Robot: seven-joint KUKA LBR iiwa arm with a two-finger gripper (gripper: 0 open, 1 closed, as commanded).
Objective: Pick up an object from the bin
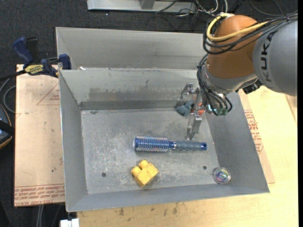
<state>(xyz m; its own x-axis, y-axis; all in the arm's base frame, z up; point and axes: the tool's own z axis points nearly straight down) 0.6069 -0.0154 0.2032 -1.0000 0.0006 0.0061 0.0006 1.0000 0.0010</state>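
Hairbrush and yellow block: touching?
Apart. The camera view shows a strip of bare bin floor between the blue hairbrush and the yellow block nearer the front wall.

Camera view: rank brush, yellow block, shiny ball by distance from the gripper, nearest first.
1. Brush, mid-bin, handle end just by the gripper.
2. Shiny ball, front right corner, and yellow block, front middle: too close to call.

High, oblique view over bin (142, 86)
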